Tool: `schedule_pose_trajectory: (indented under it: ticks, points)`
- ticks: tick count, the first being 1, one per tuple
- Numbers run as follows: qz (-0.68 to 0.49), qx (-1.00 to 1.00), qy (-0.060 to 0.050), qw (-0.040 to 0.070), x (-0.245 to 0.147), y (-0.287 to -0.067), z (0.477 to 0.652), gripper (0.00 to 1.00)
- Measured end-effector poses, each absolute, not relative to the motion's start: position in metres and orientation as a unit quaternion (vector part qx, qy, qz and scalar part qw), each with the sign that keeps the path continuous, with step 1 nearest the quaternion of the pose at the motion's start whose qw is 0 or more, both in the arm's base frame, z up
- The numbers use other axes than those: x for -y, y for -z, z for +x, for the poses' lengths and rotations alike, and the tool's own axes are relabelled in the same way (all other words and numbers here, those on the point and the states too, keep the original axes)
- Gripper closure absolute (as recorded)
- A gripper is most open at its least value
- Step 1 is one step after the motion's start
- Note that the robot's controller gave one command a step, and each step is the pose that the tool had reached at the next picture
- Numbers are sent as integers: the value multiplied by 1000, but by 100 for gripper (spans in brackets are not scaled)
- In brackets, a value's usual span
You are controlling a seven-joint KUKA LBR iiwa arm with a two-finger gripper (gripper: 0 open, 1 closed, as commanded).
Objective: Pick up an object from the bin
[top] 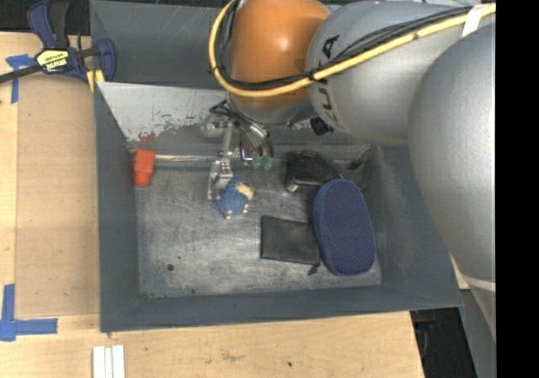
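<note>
Blue-and-tan small lumpy toy (233, 200) sits about mid-bin, slightly toward the back wall, on the bare floor of the grey metal bin (194, 258). End effector (221, 178) is pointed down at the toy's upper-left edge in the camera view. Can't tell if it touches the toy. Can't tell how far open it is or whether it has hold of anything, since the metal parts overlap there.

Handling, my read:
- The toy looks light, maybe plush or soft rubber, with an irregular shape.
- It should give a little under pressure, so low slip risk, and it doesn't look fragile.
- Best hold is across the blue body at its middle. The tan end looks narrow and could pop out.
- Front and right sides are clear of neighbours.

Outward from there:
- Small green piece (268, 163) lies just right of the end effector, toward the back.
- Clear thin rod with an orange block on its end (144, 167) runs left along the back. It looks stiff and likely to roll, so a poor pick.
- Dark rounded object (306, 169) is further right, shape unclear.
- Black flat square pad (289, 240) lies front right, thin and flush to the floor, so hard to get under.
- Blue oval mesh-textured case (344, 227) is touching or just beside the pad's right edge. It's bulky and probably too wide.

Risk: the rod's near end is close to the toy and could snag on closing.
</note>
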State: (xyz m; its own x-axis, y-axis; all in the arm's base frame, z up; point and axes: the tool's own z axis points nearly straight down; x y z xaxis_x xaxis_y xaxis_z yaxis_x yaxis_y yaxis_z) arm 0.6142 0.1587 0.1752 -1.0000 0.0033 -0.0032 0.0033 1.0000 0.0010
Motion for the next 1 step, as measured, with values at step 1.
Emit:
schedule_pose_trajectory:
  ticks: [1]
  points:
    - [-56, -998, -3, 4, -101, -72, 615, 0]
